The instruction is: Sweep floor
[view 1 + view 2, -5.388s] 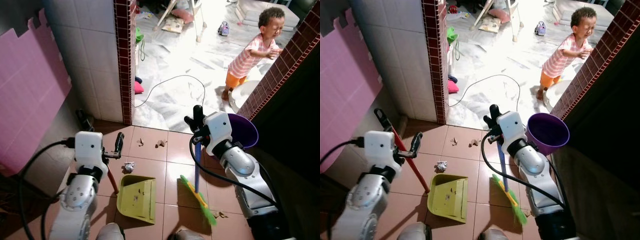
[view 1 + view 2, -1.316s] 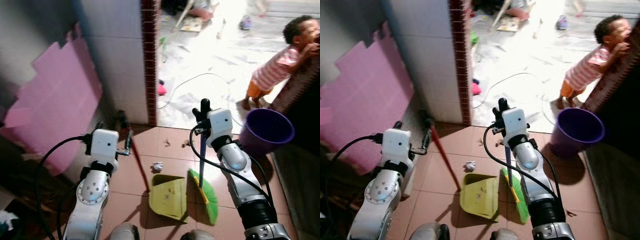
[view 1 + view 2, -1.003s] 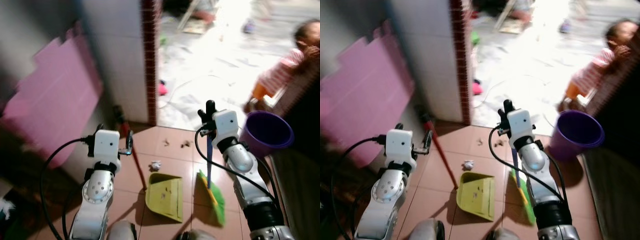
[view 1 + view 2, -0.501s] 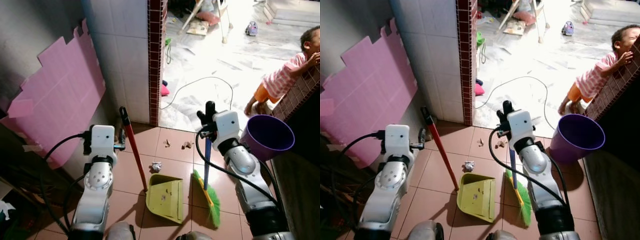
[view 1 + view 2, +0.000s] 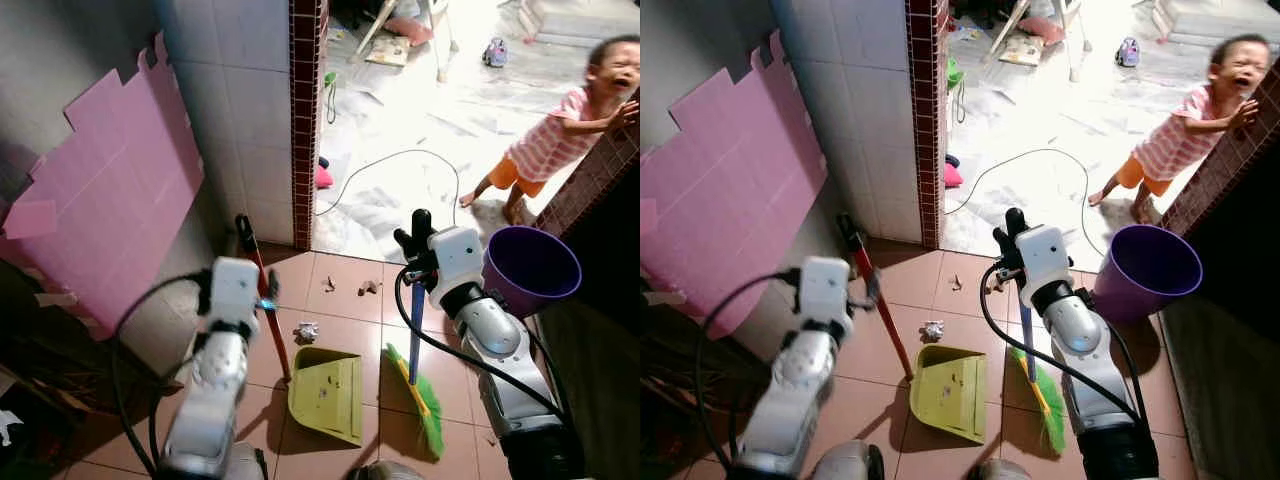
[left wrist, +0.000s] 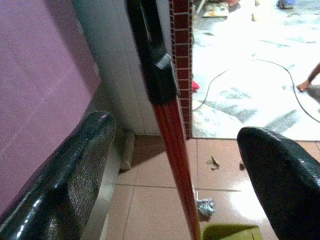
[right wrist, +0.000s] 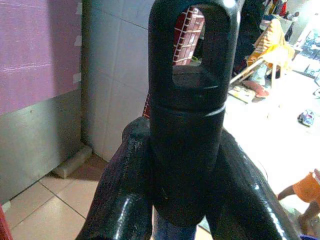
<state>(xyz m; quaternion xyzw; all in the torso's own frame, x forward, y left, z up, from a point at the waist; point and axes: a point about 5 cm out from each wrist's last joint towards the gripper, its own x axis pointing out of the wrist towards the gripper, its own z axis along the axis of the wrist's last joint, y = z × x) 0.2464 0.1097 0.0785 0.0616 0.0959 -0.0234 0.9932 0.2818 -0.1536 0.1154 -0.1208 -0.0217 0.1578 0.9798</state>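
Note:
A yellow-green dustpan stands on the brown tiles, its long red handle rising to a black grip. My left gripper is open with one finger on each side of that handle; in the left wrist view the red handle runs between the black fingers. My right gripper is shut on the broom's black handle top. The blue broom handle goes down to green bristles beside the dustpan. Crumpled paper and leaf bits lie on the tiles.
A purple bucket stands to the right by a dark brick-edged wall. A child leans on that wall in the bright room beyond the doorway. A cable loops there. Pink foam panel covers the left wall.
My left arm has swung right, and its open fingers now straddle the dustpan's red handle. The right gripper keeps its hold on the broom. The child has shifted a little.

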